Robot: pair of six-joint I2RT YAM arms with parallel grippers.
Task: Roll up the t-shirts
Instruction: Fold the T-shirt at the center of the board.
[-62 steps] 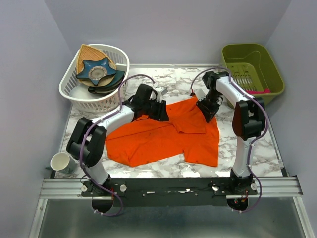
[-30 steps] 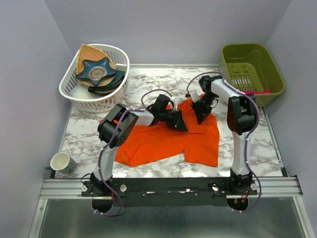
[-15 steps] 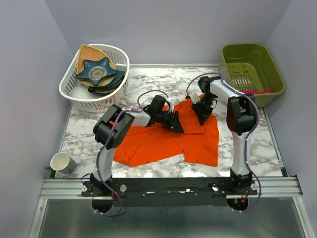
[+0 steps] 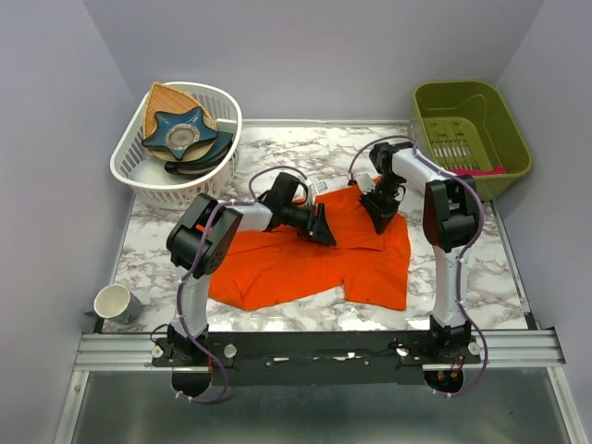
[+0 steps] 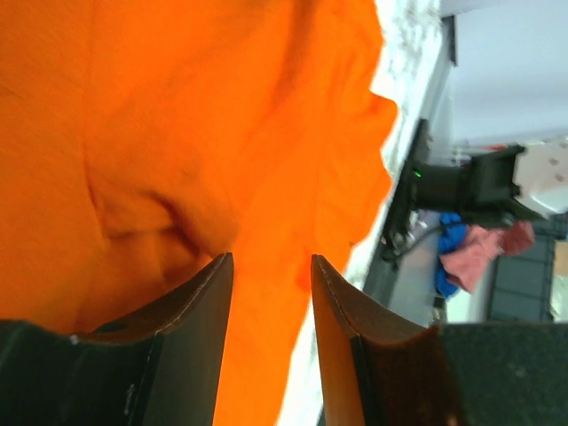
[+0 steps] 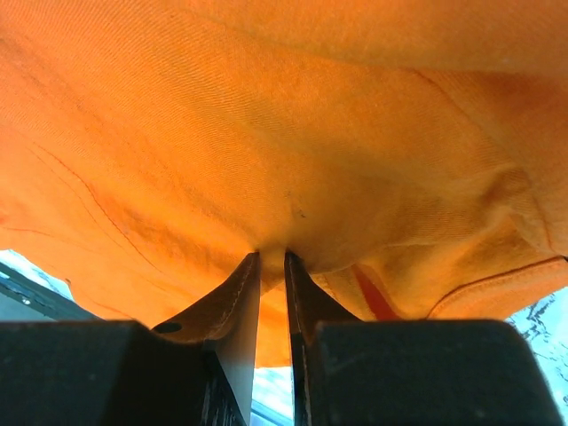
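The bright orange t-shirt (image 4: 305, 264) lies spread on the marble table, its far edge partly folded over. My left gripper (image 4: 324, 228) lies low over the shirt's middle, jaws a little apart with orange fabric (image 5: 266, 177) showing between and beyond them, gripping nothing. My right gripper (image 4: 378, 213) is at the shirt's far right edge, shut on a pinch of the fabric (image 6: 273, 253), which bunches between the fingertips and fills the right wrist view.
A white basket (image 4: 211, 171) with a blue star dish (image 4: 182, 132) and a tan woven piece (image 4: 166, 97) stands at the back left. A green bin (image 4: 470, 116) holding a pink item (image 4: 486, 171) is at the back right. A white cup (image 4: 114, 302) sits at the front left.
My left gripper has moved lower and right towards the shirt's centre and the left elbow has swung right. My right gripper has stayed pinching the far right edge.
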